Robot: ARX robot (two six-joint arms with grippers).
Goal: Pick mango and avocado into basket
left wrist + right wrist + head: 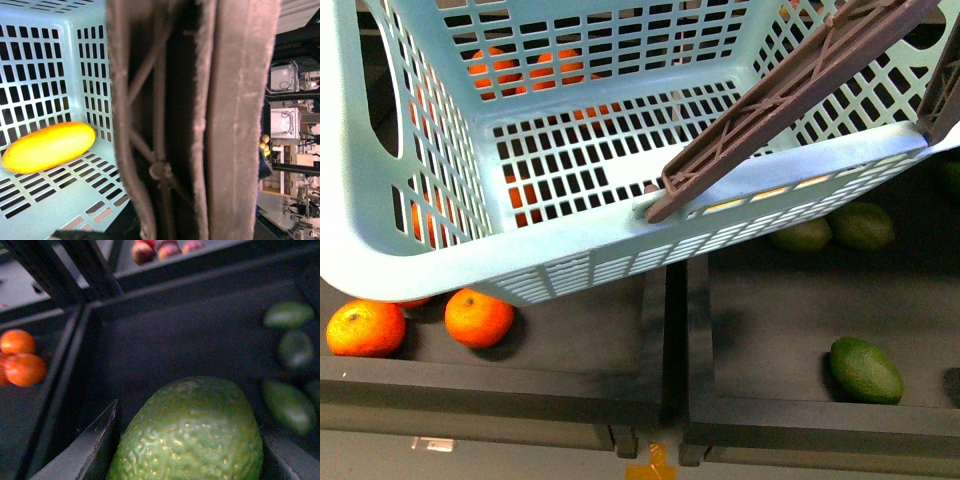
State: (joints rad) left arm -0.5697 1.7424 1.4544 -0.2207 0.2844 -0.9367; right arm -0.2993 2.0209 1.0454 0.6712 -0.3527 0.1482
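The light teal basket (440, 260) hangs tilted and fills the upper front view, its brown-grey handle (790, 90) slanting across it. In the left wrist view the handle (235, 120) runs down the middle of the frame; my left gripper is shut on it, its fingers hidden. The yellow mango (47, 147) lies on the basket floor (60, 200). My right gripper (187, 450) is shut on a green avocado (192, 432), held above a dark bin. Neither gripper shows in the front view.
Dark bins lie below. Oranges (478, 318) sit in the left bin and show through the basket lattice. Loose avocados (866, 369) lie in the right bin, more in the right wrist view (289, 315). Oranges (22, 367) and reddish fruit (142, 251) fill neighbouring bins.
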